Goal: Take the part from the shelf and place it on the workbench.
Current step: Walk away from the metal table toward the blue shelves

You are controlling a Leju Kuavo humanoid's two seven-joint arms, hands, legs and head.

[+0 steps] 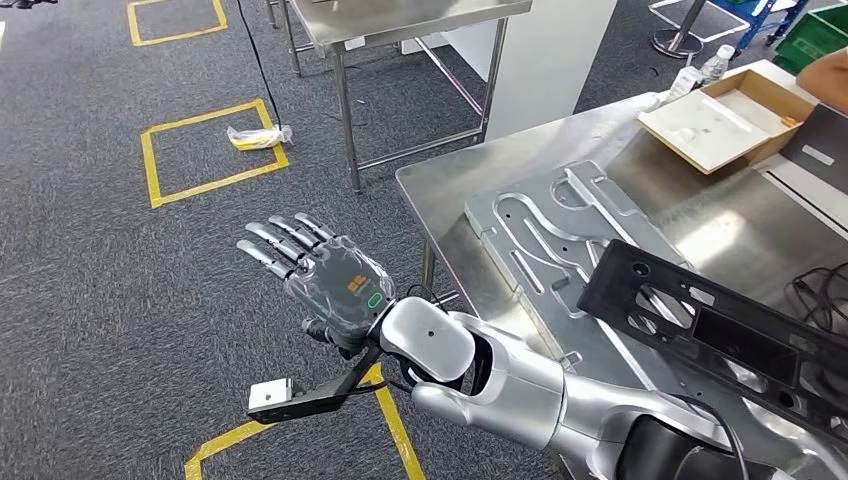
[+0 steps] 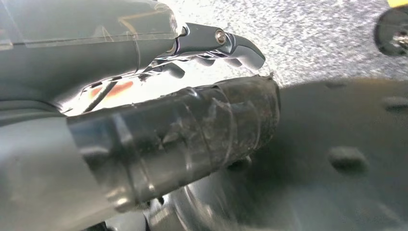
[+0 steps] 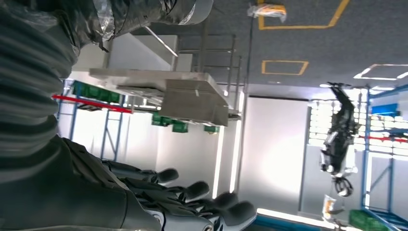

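Note:
The part, a long black frame with cut-outs (image 1: pixel 700 330), lies tilted on the steel workbench (image 1: pixel 450 200), its far end over a silver stamped plate (image 1: pixel 560 230). My right hand (image 1: pixel 320 275) hovers over the carpet off the workbench's left corner. It is apart from the part, with its fingers spread and nothing in them. In the right wrist view its fingers (image 3: pixel 192 192) stretch out empty. The left wrist view is blurred. It shows my left hand (image 2: pixel 168 120) over grey carpet, the taped thumb and a finger (image 2: pixel 226 43) apart with nothing between them.
An open cardboard box (image 1: pixel 725 115) and plastic bottles (image 1: pixel 700 70) stand at the workbench's far end, with a person's hand (image 1: pixel 825 75) beside them. A second steel table (image 1: pixel 400 20) stands beyond. Yellow floor squares (image 1: pixel 150 160) mark the carpet, one holding a plastic bag (image 1: pixel 258 136). Cables (image 1: pixel 820 290) lie at the right.

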